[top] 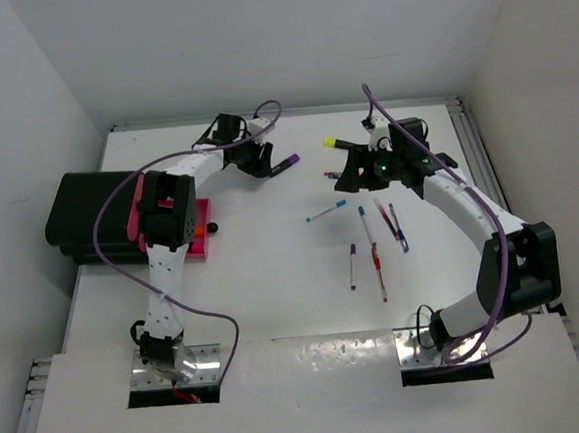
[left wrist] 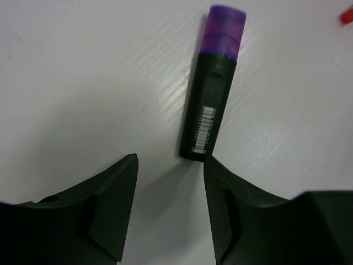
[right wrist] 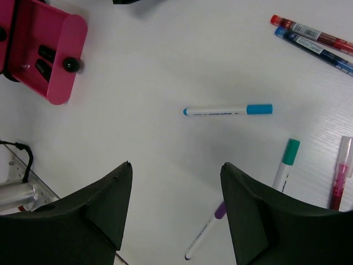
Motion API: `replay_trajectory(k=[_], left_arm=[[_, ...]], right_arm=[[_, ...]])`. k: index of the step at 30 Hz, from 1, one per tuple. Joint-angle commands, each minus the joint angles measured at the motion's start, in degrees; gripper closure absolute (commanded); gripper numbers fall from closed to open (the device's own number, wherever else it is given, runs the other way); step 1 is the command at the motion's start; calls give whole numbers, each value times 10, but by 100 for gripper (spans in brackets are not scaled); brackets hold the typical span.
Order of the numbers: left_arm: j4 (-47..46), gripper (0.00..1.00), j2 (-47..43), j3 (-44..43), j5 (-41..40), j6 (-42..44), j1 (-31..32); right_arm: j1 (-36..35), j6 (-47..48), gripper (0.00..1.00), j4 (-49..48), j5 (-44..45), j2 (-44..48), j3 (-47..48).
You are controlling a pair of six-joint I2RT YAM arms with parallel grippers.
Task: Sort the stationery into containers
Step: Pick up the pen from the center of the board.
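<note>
A purple highlighter (left wrist: 212, 88) with a black body lies on the far middle of the table (top: 277, 308). Its black end is just beside the tip of one finger of the left gripper (left wrist: 170, 160), whose jaws stand moderately apart with nothing between them. A yellow highlighter (top: 336, 143) rests further right, close to the right gripper (right wrist: 175, 165), which hangs above the surface with its jaws spread wide and empty. Below that gripper, thin pens (top: 376, 260) are scattered loosely over the right half of the table. A blue-capped pen (right wrist: 227, 110) lies alone, and teal-, purple- and pink-marked ones lie nearer the fingers. A red pen and a blue pen lie side by side at the edge of the wrist view. The pink tray (top: 203, 245) (right wrist: 58, 66) sits at the left, partly hidden under the left arm. The larger black box (top: 83, 208) is right beside it and overhangs the table's left edge. The tabletop is matte white with a faint fine grain. Plain white walls (top: 255, 39) enclose it at the back and both sides, and a metal rail (top: 469, 142) runs along the right edge. Purple cables (top: 223, 327) loop along both arms.
</note>
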State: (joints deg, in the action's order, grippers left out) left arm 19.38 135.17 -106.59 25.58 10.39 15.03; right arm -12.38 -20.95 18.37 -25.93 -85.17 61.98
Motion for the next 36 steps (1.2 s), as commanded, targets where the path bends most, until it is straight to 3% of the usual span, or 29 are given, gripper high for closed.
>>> replay_trajectory(k=[1, 11, 20, 23, 25, 26, 27, 29, 33, 36], left_arm=[[-52, 43, 3, -42, 14, -24, 11], [-55, 42, 36, -42, 33, -7, 37], [10, 43, 100, -130, -24, 9, 76], [31, 60, 102, -124, -50, 34, 91], [36, 80, 83, -100, -70, 50, 95], [39, 80, 83, -91, -73, 50, 95], [48, 87, 44, -60, -76, 63, 93], [51, 88, 31, -46, -70, 72, 91], [52, 92, -113, 73, -20, 123, 77], [107, 96, -229, 137, 41, 239, 56]], right_arm=[[3, 6, 36, -10, -8, 23, -8], [20, 18, 35, 2, -8, 31, -9], [24, 22, 35, 3, -10, 33, -5], [25, 22, 36, 2, -10, 34, -2], [25, 22, 36, 2, -11, 39, 0], [25, 22, 37, 1, -11, 39, 0], [25, 24, 37, -1, -12, 44, 1], [25, 26, 37, -4, -12, 47, 0], [25, 24, 38, -9, -14, 57, -4], [24, 21, 38, -12, -17, 69, -7]])
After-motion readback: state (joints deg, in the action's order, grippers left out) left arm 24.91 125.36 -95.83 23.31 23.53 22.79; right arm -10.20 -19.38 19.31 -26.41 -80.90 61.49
